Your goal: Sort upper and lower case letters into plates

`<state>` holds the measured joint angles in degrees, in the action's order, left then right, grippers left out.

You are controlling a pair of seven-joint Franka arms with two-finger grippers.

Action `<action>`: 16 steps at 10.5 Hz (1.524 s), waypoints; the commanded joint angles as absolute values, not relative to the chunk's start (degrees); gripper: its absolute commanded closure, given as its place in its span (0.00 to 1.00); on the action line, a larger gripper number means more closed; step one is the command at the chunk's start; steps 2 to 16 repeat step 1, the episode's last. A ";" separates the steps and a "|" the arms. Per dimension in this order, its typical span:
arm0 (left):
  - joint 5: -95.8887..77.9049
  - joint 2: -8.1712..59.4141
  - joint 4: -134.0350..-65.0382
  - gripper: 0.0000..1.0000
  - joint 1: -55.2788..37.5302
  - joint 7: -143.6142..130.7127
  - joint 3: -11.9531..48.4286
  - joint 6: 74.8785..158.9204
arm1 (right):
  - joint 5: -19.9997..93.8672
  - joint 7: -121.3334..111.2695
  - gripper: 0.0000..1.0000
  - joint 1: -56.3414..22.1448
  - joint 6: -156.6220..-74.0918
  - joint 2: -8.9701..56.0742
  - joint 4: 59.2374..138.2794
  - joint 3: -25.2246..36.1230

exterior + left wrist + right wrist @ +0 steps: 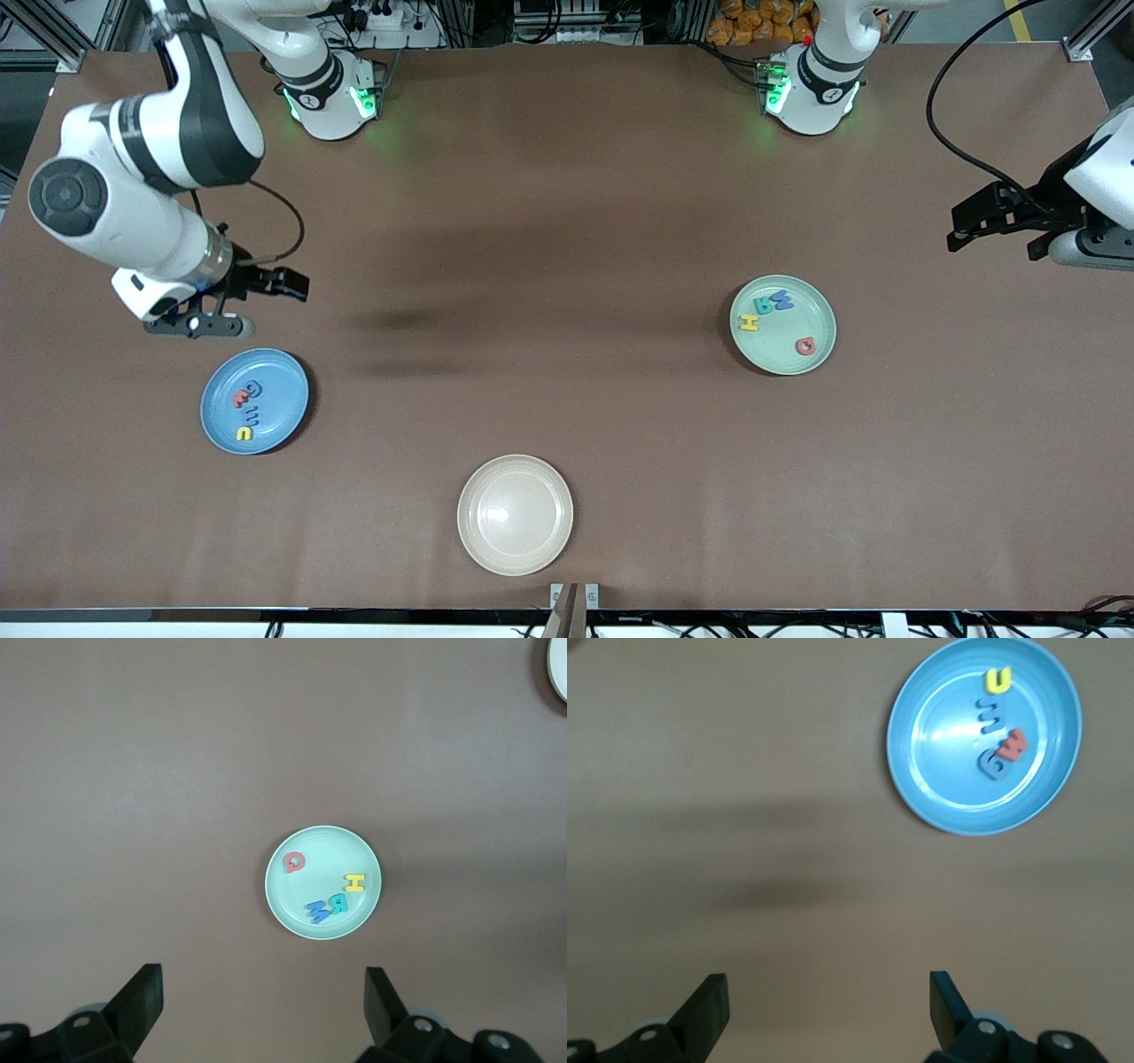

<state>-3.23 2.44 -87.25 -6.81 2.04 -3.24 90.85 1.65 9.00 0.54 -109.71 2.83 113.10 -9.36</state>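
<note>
The pale green plate (817, 312) (280, 896) lies toward the left arm's end of the table. It holds several letters: a red Q (295, 861), a yellow H (354, 882), a teal R (337, 904) and a blue M (316, 912). The blue plate (285, 390) (914, 771) lies toward the right arm's end. In it are a yellow u (998, 680), a blue m (986, 718), a red w (1013, 744) and a blue letter (992, 767). My left gripper (994, 236) (263, 1010) hangs open over bare table. My right gripper (252, 306) (828, 1010) is open over bare table beside the blue plate.
A cream plate (483, 540) (560, 669) with nothing in it lies near the front edge, midway along the table. The brown tabletop (567, 266) stretches between the plates.
</note>
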 commanded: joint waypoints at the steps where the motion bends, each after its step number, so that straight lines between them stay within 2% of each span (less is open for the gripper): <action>1: -2.46 1.67 -87.63 0.00 -6.50 0.88 -2.72 90.35 | 3.78 4.49 0.00 1.49 -110.13 -3.33 117.07 -9.23; 16: -2.46 1.67 -87.63 0.00 -6.50 0.88 -2.72 90.35 | 3.78 4.49 0.00 1.49 -110.13 -3.33 117.07 -9.23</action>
